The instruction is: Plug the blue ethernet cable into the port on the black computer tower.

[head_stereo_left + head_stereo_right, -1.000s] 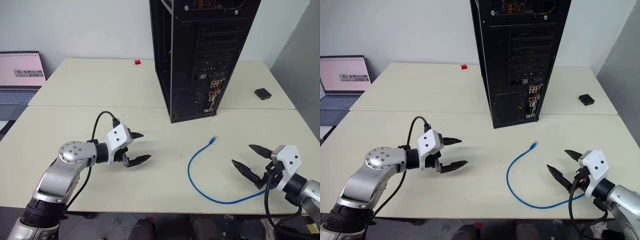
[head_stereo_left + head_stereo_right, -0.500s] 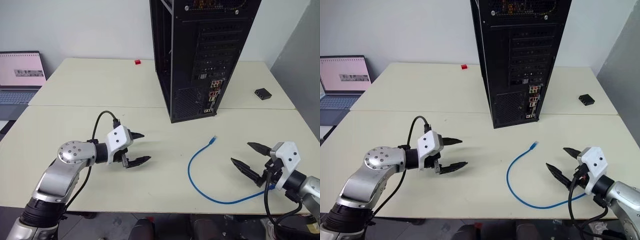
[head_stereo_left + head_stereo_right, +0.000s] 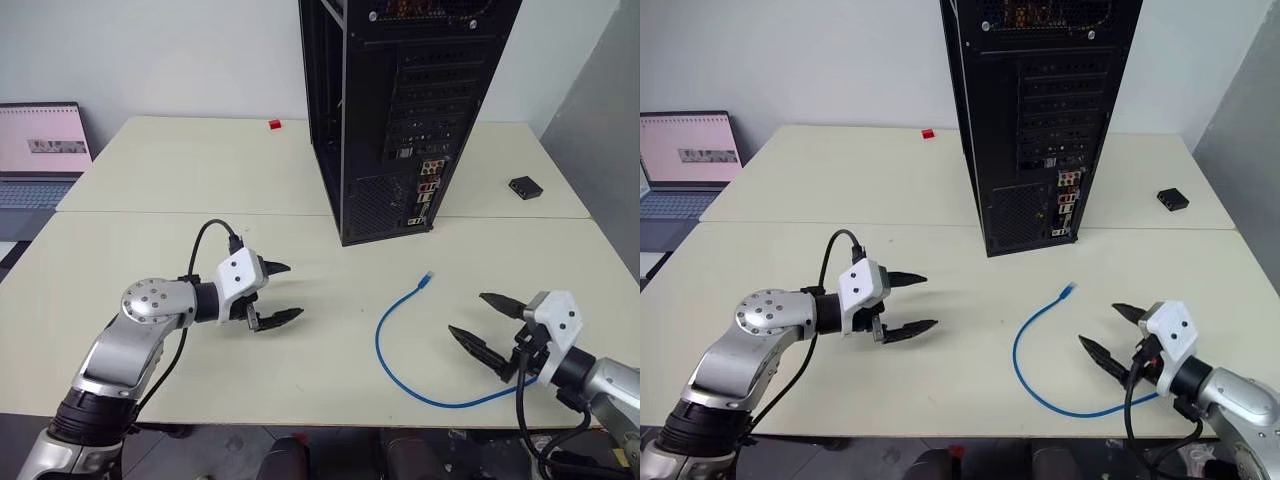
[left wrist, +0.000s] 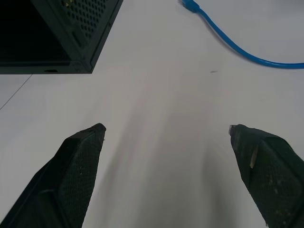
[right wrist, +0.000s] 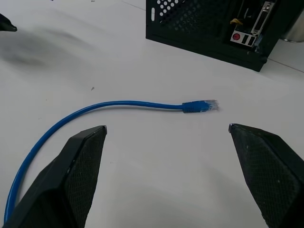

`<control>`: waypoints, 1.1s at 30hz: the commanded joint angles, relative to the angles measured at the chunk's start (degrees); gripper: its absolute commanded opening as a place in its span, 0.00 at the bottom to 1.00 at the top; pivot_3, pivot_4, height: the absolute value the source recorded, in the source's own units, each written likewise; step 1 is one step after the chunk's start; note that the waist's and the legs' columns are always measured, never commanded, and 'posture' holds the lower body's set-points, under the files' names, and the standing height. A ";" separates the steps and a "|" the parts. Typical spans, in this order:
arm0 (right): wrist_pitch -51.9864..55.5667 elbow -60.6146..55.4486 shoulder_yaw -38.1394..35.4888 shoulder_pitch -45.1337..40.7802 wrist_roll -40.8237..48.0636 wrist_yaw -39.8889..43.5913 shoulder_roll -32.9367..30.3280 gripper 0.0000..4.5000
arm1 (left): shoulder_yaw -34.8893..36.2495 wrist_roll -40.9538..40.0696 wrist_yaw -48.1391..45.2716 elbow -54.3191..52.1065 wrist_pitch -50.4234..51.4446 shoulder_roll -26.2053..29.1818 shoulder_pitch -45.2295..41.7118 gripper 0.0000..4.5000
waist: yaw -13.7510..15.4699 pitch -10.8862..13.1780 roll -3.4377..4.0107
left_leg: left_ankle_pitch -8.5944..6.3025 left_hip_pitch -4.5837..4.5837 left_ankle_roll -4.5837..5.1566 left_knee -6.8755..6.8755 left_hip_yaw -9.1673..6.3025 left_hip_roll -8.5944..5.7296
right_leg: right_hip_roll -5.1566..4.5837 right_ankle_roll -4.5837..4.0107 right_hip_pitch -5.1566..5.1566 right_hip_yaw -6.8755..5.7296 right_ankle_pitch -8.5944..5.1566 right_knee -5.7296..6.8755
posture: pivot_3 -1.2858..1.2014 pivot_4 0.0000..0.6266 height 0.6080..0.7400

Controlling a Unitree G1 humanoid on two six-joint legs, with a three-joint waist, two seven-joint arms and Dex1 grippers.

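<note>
The tower (image 3: 400, 110) stands upright at the middle of the counter (image 3: 180, 180), its rear panel facing the robot. The port (image 3: 427, 187) sits in the cluster of small coloured connectors low on that panel, right of a perforated grille; which socket it is I cannot tell at this range.

The cable (image 3: 385, 345) lies loose on the counter, in front of the tower and a little to its right. It curves in an open loop, its plug (image 3: 427, 275) pointing toward the tower's base yet well apart from it, and its other end runs off toward the right arm. Nothing lies between plug and tower.

The right end effector (image 3: 482, 320) hovers near the cable's loop with its fingers spread wide, holding nothing; in its wrist view the plug lies between the two fingertips, farther ahead. The left end effector (image 3: 280, 292) hangs over bare counter, left of the cable, also spread and empty.

Around them: a small red object (image 3: 274, 124) far back on the counter, a flat black box (image 3: 525, 186) to the tower's right, and an open laptop (image 3: 40, 150) off the counter's left side.
</note>
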 commanded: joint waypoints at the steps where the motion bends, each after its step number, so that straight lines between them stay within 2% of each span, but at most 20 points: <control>1: -0.65 -2.18 0.06 -0.41 -0.81 -0.41 -0.21 0.97 | -0.07 0.17 -0.16 -0.51 -1.40 0.01 -0.84 0.99 | 0.00 0.00 0.00 | 0.00 0.00 0.00 0.00 0.00 0.00 | 0.00 0.00 0.00 0.00 0.00 0.00 | 0.52 0.24 1.00; 8: 2.80 -3.74 1.27 -2.33 0.26 -1.47 -0.39 0.97 | -0.12 0.10 -0.13 -0.67 -1.43 0.08 -0.63 0.99 | -0.03 0.00 0.00 | 0.00 0.00 0.00 0.00 0.01 0.00 | 0.00 0.00 0.00 0.01 0.00 0.00 | 0.52 0.24 1.00; 14: 6.68 -4.86 7.39 -5.66 -0.35 -3.54 1.04 0.97 | -0.88 0.19 -0.05 -1.09 -1.34 -0.20 -0.59 0.99 | -0.03 0.00 -0.01 | 0.00 0.00 0.00 0.00 0.00 0.00 | 0.00 0.00 0.00 0.00 0.00 0.00 | 0.52 0.24 1.00; 21: 17.87 -0.73 13.77 -15.78 -3.24 -17.74 10.90 0.97 | -1.22 -0.22 0.02 -1.82 -0.72 -0.38 -0.64 0.99 | -0.08 0.00 -0.01 | 0.01 0.00 -0.01 0.01 -0.01 0.02 | 0.01 -0.01 -0.02 0.00 0.01 0.03 | 0.52 0.24 1.00; 29: 32.19 1.24 16.43 -23.95 -8.16 -33.95 23.18 0.97 | -1.72 -0.33 -0.10 -1.72 -0.14 -0.87 -1.58 0.99 | -0.09 0.00 0.00 | 0.01 -0.09 -0.01 0.00 -0.05 0.01 | -0.01 -0.01 -0.11 -0.03 0.00 0.03 | 0.52 0.24 1.00; 33: 35.32 0.93 17.02 -25.40 -10.63 -37.85 26.43 0.97 | -1.75 -0.48 -0.25 -1.86 -0.05 -0.82 -1.62 0.99 | -0.07 0.00 0.00 | 0.01 -0.12 -0.01 0.00 -0.07 0.01 | -0.01 -0.01 -0.13 -0.05 0.00 0.03 | 0.52 0.24 1.00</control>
